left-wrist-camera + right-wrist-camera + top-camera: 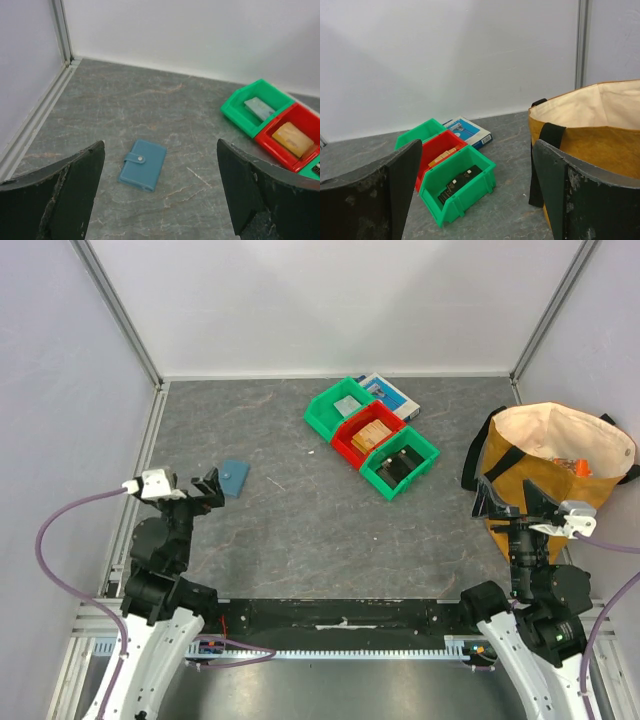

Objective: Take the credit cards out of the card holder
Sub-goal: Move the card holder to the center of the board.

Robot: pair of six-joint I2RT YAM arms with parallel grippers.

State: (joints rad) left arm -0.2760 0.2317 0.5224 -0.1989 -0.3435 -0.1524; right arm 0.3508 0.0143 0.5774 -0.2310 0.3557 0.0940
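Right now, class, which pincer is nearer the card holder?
Left. The left pincer sits just left of the card holder; the right pincer is far off to its right, by the bag.

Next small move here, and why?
Probably ease the left gripper forward and down over the card holder. Its jaws are open, and the holder lies closed, strap snapped, flat on the table just ahead of it. The right gripper sits far off by the tote bag.
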